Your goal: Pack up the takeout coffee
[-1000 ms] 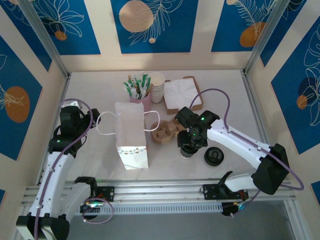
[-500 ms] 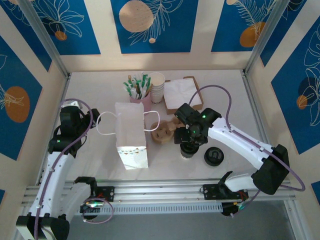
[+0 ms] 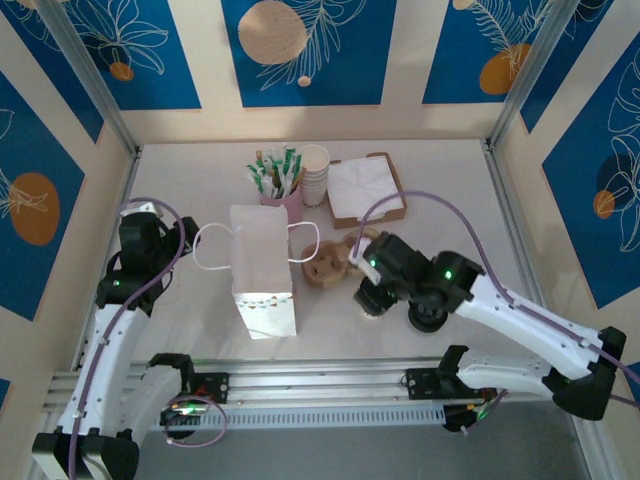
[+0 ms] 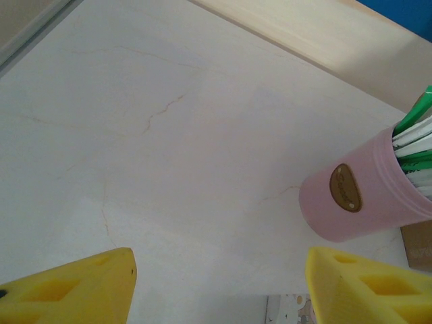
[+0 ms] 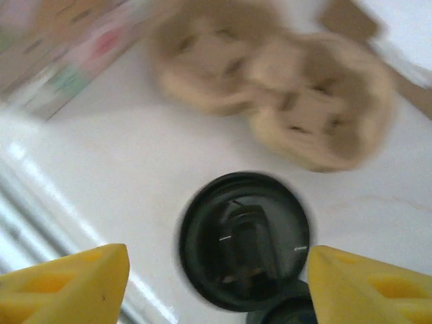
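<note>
The takeout coffee (image 5: pixel 244 239), a pale cup under a round black lid, stands on the table right of the bag, and its lid faces the right wrist camera. My right gripper (image 5: pixel 217 264) hovers over it, open, with a yellow fingertip on each side of the lid and a gap on the left. From above, the right gripper (image 3: pixel 378 284) covers most of the takeout coffee (image 3: pixel 373 304). At the left of the table my left gripper (image 4: pixel 219 283) is open over bare tabletop, nothing between its fingers. It is the left gripper (image 3: pixel 150 240) beside the bag's handle.
A white paper bag (image 3: pixel 262 270) lies in the middle with its handles out. A brown cup carrier (image 3: pixel 330 265) sits beside the coffee and a loose black lid (image 3: pixel 428 315) right of it. Behind are a pink straw cup (image 4: pixel 358 196), stacked white cups (image 3: pixel 314 175) and a napkin tray (image 3: pixel 367 190).
The right arm has swung higher and out to the right, turning its wrist, while its gripper stays over the coffee. The left arm has not moved.
</note>
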You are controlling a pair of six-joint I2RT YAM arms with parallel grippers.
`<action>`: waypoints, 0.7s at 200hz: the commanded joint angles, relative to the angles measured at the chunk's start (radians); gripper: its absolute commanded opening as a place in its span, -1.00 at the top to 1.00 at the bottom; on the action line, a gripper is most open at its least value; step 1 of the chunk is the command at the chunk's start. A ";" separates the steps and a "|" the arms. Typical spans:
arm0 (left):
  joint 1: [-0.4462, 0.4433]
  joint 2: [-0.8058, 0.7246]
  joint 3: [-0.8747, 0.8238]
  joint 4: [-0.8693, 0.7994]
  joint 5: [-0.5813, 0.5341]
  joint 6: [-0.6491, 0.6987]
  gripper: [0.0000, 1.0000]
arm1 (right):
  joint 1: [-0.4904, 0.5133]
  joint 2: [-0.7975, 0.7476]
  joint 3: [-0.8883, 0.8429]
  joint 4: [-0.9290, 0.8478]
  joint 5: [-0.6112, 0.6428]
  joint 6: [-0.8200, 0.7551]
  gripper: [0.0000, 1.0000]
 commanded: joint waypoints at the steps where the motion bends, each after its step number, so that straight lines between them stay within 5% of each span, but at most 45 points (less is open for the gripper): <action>1: 0.006 -0.023 -0.012 0.001 -0.016 0.001 -0.35 | 0.018 -0.063 -0.083 0.081 -0.123 -0.355 -0.47; 29: 0.006 -0.022 -0.013 0.004 -0.008 -0.001 -0.36 | -0.134 -0.113 -0.084 0.085 -0.300 -0.376 -0.48; 81: 0.006 -0.023 -0.009 -0.001 -0.011 -0.002 -0.41 | -0.312 -0.125 -0.141 0.069 -0.429 -0.499 -0.70; 140: 0.007 -0.025 -0.011 0.003 0.000 -0.002 -0.44 | -0.344 -0.083 -0.173 0.145 -0.422 -0.454 -0.75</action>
